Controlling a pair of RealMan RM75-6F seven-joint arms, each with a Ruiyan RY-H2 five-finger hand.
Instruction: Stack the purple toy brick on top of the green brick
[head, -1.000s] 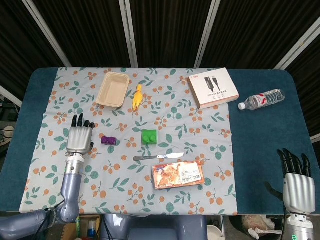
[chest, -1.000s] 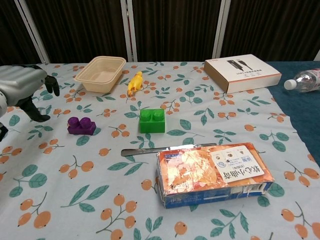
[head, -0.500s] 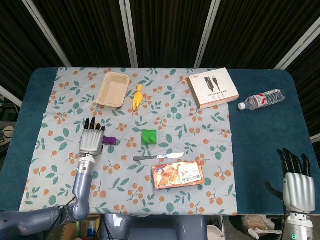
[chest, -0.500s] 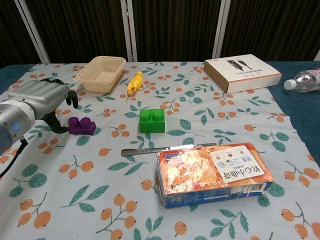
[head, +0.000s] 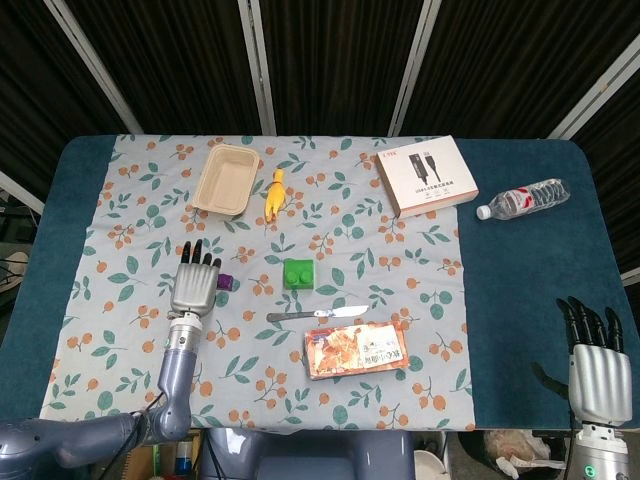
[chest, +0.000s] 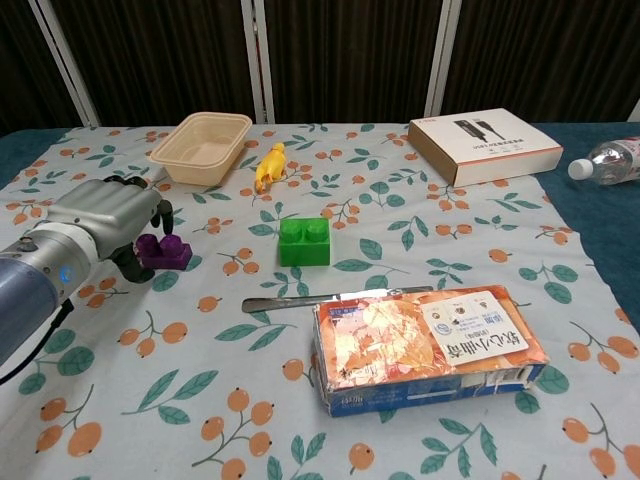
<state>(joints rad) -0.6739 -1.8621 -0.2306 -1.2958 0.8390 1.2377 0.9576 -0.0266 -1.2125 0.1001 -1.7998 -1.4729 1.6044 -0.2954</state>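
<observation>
Purple brick sat toward the counter's left side, mostly hidden in the head view under the left hand, whose fingers draped over its near-left side; whether they gripped it I could not tell. Green brick stood clear near the counter's middle, open cloth between it and the purple one. A knife and a snack box lay just front of the middle. Right hand hung off the front right corner, fingers spread and empty, its wrist cut off by the frame.
</observation>
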